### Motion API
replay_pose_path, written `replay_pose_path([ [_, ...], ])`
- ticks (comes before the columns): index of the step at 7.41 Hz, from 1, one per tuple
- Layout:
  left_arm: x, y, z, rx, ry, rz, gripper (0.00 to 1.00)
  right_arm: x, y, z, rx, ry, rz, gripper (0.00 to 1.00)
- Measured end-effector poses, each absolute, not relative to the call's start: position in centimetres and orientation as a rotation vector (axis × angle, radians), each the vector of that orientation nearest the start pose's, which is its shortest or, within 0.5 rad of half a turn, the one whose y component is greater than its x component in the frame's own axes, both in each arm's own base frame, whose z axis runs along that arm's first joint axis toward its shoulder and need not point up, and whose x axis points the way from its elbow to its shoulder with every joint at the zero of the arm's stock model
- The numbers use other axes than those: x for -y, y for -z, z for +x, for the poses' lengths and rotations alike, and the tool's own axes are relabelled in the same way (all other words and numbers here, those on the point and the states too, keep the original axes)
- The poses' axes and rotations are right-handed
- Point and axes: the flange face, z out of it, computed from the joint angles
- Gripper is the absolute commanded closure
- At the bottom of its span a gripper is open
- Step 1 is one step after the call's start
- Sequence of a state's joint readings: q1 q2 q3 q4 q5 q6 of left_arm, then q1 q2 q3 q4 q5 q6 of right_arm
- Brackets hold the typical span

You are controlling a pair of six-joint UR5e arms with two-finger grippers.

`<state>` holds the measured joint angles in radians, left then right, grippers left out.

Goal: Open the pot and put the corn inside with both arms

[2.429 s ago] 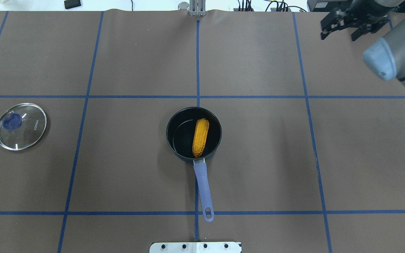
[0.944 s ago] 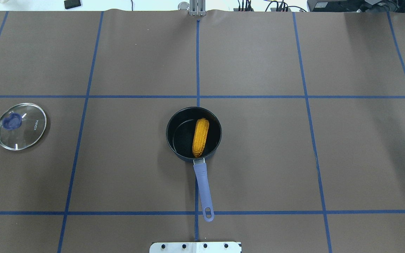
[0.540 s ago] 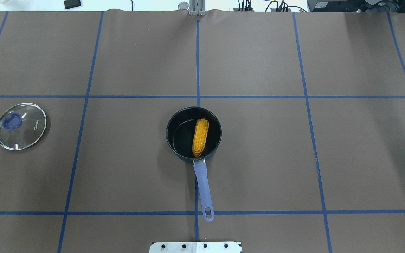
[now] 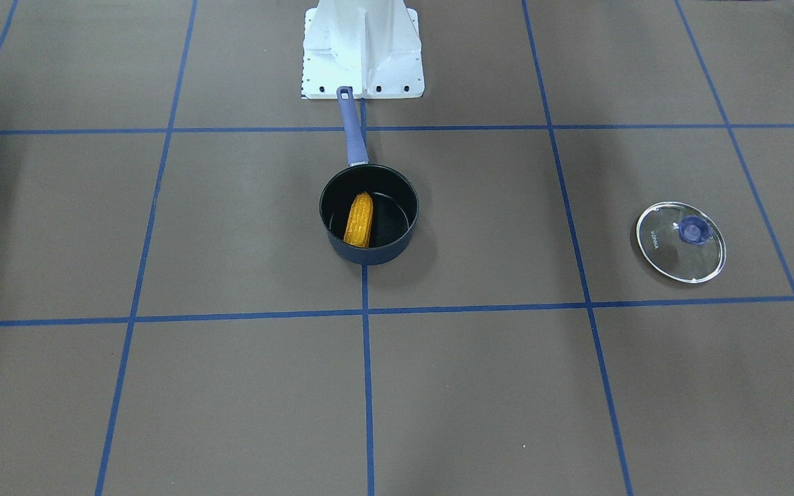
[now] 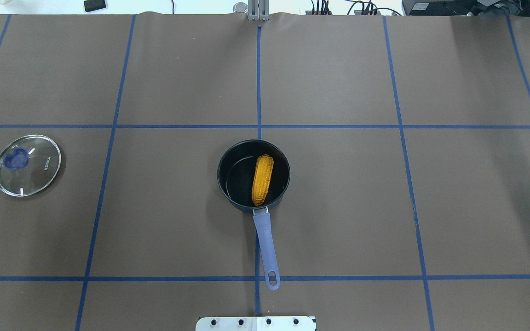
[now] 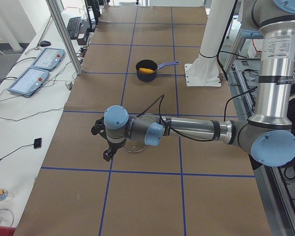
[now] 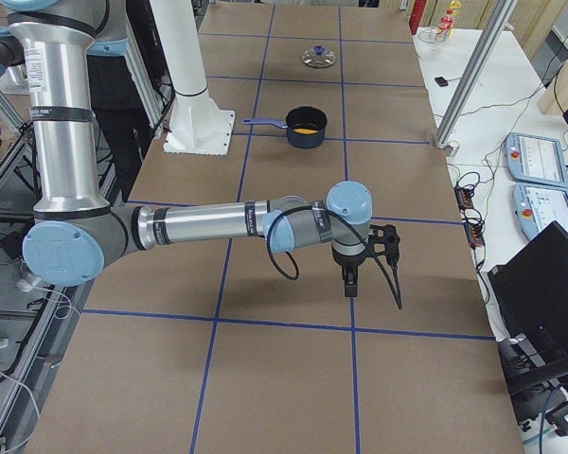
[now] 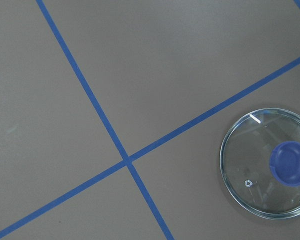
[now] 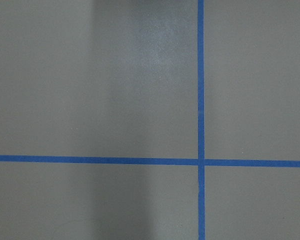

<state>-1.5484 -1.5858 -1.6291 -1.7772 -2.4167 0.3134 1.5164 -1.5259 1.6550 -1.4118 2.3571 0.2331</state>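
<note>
The dark navy pot (image 5: pixel 236 178) stands open at the table's middle, its periwinkle handle (image 5: pixel 266 248) pointing toward the robot base. The yellow corn (image 5: pixel 263 179) lies inside it, also in the front view (image 4: pixel 359 219) within the pot (image 4: pixel 391 210). My left gripper (image 6: pixel 105 142) shows only in the exterior left view, hovering by the glass lid; it is open. My right gripper (image 7: pixel 360 265) shows only in the exterior right view, far from the pot (image 7: pixel 306 126), over bare table; it is open.
The round glass lid (image 5: pixel 27 165) with a blue knob lies flat at the table's left side, also in the left wrist view (image 8: pixel 265 162) and front view (image 4: pixel 679 241). The white base mount (image 4: pixel 362 48) stands behind the pot handle. Blue tape lines grid the brown table.
The right arm and gripper, seen at the overhead view's top right 2.4 s ago, have left that view. Pot, corn and lid have not moved.
</note>
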Motion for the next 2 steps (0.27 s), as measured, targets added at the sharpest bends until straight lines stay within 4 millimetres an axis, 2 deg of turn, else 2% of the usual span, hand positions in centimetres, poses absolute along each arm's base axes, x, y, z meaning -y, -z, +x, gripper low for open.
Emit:
replay_pose_path([
  [2, 51.28, -59.00, -4.76, -0.800, -0.430, 0.390, 0.03, 52.65, -57.55, 3.45, 0.812, -0.056, 0.158, 0.00],
])
